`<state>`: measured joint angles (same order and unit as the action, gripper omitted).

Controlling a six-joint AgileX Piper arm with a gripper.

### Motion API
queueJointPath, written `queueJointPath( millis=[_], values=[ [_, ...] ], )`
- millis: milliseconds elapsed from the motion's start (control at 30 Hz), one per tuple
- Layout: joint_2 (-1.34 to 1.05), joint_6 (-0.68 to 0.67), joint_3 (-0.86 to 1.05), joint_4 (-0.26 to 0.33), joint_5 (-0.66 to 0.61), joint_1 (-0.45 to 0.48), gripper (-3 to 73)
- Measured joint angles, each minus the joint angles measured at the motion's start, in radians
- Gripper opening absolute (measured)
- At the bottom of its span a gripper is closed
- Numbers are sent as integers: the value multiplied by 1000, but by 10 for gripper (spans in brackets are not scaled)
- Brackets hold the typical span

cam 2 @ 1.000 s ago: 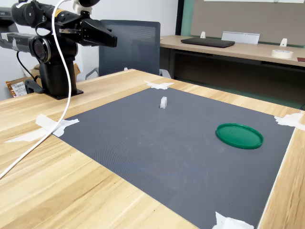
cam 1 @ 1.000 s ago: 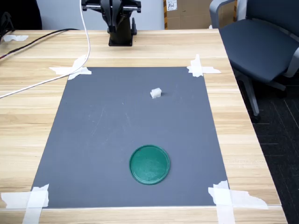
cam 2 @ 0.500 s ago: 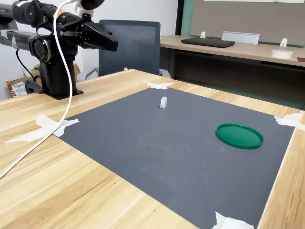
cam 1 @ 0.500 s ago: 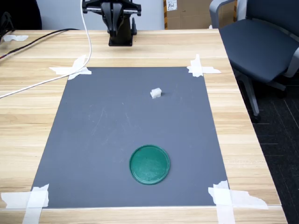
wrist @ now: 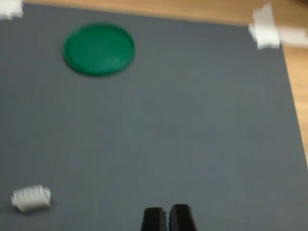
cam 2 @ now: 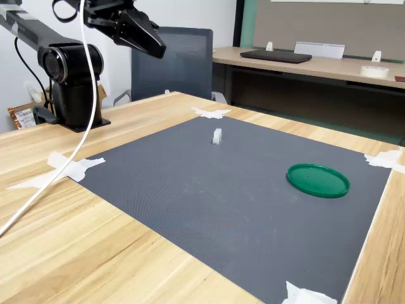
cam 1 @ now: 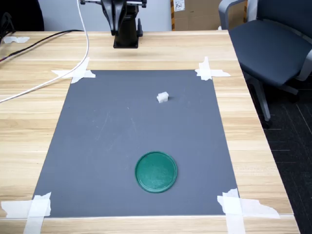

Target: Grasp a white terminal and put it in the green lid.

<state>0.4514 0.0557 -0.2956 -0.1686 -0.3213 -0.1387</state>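
The white terminal point(cam 1: 163, 97) lies on the dark grey mat point(cam 1: 107, 146), in the half of the mat nearer the arm's base point(cam 1: 126, 34), a little toward the first exterior view's right of the mat's middle line. Nothing touches it. In the second exterior view it shows as a small upright white piece point(cam 2: 217, 136) with bare mat all round.

The gripper point(cam 2: 154, 45) hangs high in the air near the base, well apart from the terminal and not yet over it; in the second exterior view it sits up and toward the second exterior view's left of the terminal, tilted downward. In the wrist view the two black fingertips point(wrist: 166, 217) stand close together with only a thin gap between them (narrowly set, holding nothing), and the terminal point(wrist: 31, 198) is off to one side of them on the mat, blurred.

The green lid point(cam 1: 156, 171) lies flat on the mat's near half in the first exterior view, well apart from the terminal and empty. In the wrist view it point(wrist: 99, 49) lies beyond the terminal, farther from the fingertips.

White tape strips point(cam 1: 210, 69) hold the mat's corners to the wooden table point(cam 1: 29, 107), and a white cable point(cam 1: 44, 84) trails across the wood beside the mat.
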Motion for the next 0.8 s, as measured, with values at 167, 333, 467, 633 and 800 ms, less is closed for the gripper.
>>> queueJointPath(
  millis=[167,333,467,633,800],
  values=[
    [124,-1,-87,-15,-151,0,-29],
    [205,-18,-179,-17,-249,0,-29],
    [255,-106,-235,-17,-285,0,-29],
    [332,-270,-285,23,-316,0,-29],
    [430,-509,-363,204,-477,0,-29]
  ],
)
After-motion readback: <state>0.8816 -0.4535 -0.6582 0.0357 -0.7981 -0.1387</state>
